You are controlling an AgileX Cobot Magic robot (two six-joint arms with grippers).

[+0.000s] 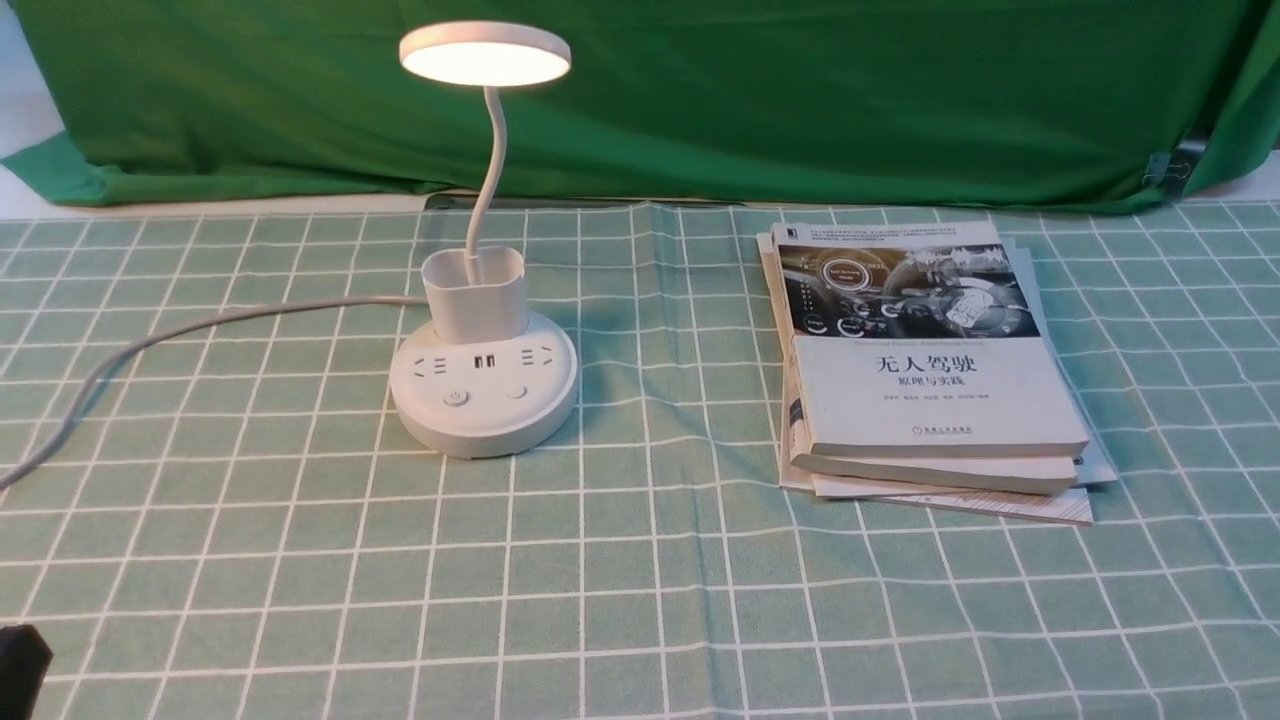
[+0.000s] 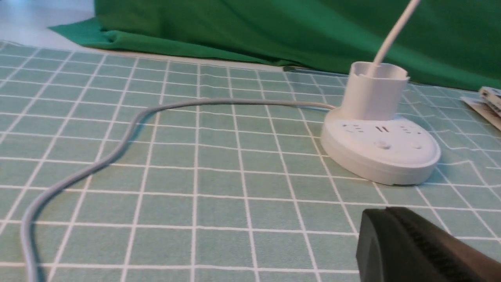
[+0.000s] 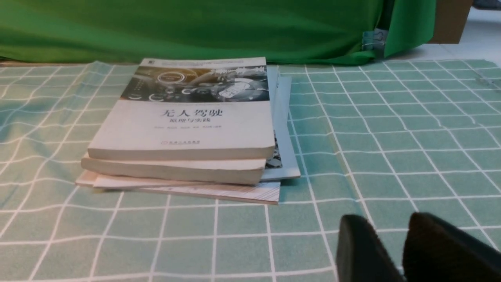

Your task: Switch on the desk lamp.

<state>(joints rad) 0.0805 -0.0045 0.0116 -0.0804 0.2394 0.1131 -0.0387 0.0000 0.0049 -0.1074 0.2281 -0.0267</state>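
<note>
The white desk lamp [image 1: 484,395] stands left of centre on the checked cloth. Its round disc head [image 1: 485,52] glows with light. The thin gooseneck rises from the cup-shaped holder [image 1: 474,293]. Two buttons [image 1: 457,397] sit on the round base, in front of the sockets and USB ports. Its grey cord [image 1: 200,325] runs off to the left. In the left wrist view the base [image 2: 381,150] lies ahead of my left gripper [image 2: 385,211], which is shut, empty and well short of it. My right gripper [image 3: 387,223] is slightly open and empty, low over the cloth.
A stack of books [image 1: 930,370] lies right of the lamp and shows in the right wrist view [image 3: 184,125]. A green cloth backdrop [image 1: 800,90] hangs along the far edge. The cord [image 2: 117,150] snakes across the cloth to the left of the base.
</note>
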